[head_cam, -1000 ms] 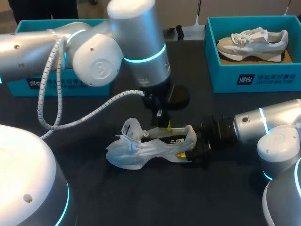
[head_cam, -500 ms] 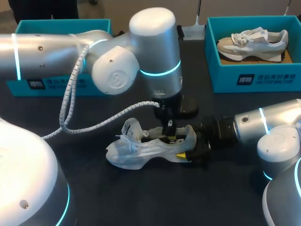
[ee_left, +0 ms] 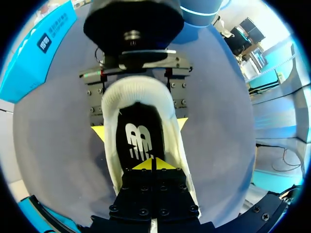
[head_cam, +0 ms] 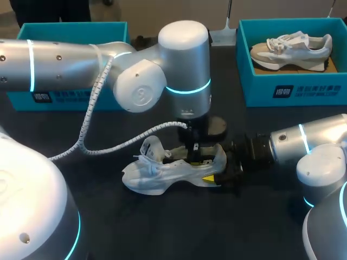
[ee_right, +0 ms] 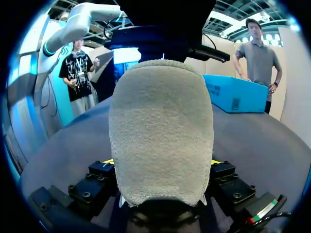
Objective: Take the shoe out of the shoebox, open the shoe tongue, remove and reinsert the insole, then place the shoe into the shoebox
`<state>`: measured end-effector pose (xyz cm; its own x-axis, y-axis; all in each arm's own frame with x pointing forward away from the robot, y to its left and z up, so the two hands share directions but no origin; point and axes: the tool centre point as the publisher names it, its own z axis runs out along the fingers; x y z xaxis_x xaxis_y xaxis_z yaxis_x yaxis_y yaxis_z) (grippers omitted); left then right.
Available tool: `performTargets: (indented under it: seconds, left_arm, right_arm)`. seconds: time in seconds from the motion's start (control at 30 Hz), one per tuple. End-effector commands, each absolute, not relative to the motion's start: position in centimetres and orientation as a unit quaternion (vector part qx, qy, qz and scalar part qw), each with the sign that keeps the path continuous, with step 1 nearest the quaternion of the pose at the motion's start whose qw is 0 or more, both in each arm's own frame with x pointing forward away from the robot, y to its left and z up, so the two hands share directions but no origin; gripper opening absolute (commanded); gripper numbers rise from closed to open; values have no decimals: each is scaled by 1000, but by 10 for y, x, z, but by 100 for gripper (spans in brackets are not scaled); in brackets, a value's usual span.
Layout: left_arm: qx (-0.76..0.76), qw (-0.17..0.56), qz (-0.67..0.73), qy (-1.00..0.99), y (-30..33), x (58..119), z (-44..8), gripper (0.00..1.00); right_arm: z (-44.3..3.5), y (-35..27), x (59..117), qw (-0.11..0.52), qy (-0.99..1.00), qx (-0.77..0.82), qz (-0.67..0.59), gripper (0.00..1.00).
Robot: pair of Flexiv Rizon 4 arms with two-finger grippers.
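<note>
A white shoe (head_cam: 157, 174) stands on its sole on the dark table, toe to the left, tongue (head_cam: 152, 147) lifted. My right gripper (head_cam: 219, 174) is shut on its heel. In the right wrist view the grey heel (ee_right: 160, 131) fills the space between the fingers (ee_right: 108, 162). My left gripper (head_cam: 195, 156) points down into the shoe's opening, shut. In the left wrist view its yellow tips (ee_left: 152, 164) are pressed together right over the black insole (ee_left: 138, 141). Whether they pinch the insole is not visible. The right gripper's fingertips (ee_left: 98, 132) flank the heel.
A teal shoebox (head_cam: 303, 89) at the back right holds a second, grey and white shoe (head_cam: 293, 46). Another teal shoebox (head_cam: 59, 96) stands at the back left, partly hidden behind my left arm.
My left arm has lowered its shut gripper into the shoe's opening. The shoe and the right arm have stayed put.
</note>
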<state>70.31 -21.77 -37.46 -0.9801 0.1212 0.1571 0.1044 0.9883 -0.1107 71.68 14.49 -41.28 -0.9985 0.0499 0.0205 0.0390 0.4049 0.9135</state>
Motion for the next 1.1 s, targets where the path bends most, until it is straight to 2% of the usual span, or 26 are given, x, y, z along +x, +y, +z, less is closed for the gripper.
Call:
performTargets:
  seconds: [0.03, 1.03, 1.1]
  left_arm:
    - [-54, 85, 46, -994, -210, 700, -379, 0]
    - [-51, 110, 33, -992, -168, 681, -395, 0]
    - [-51, 110, 35, -992, -166, 681, -397, 23]
  right_arm:
    - [-412, 145, 717, 5, 839, 27, 543, 0]
    - [-412, 145, 717, 5, 839, 27, 543, 0]
    - [-412, 145, 717, 5, 839, 27, 543, 0]
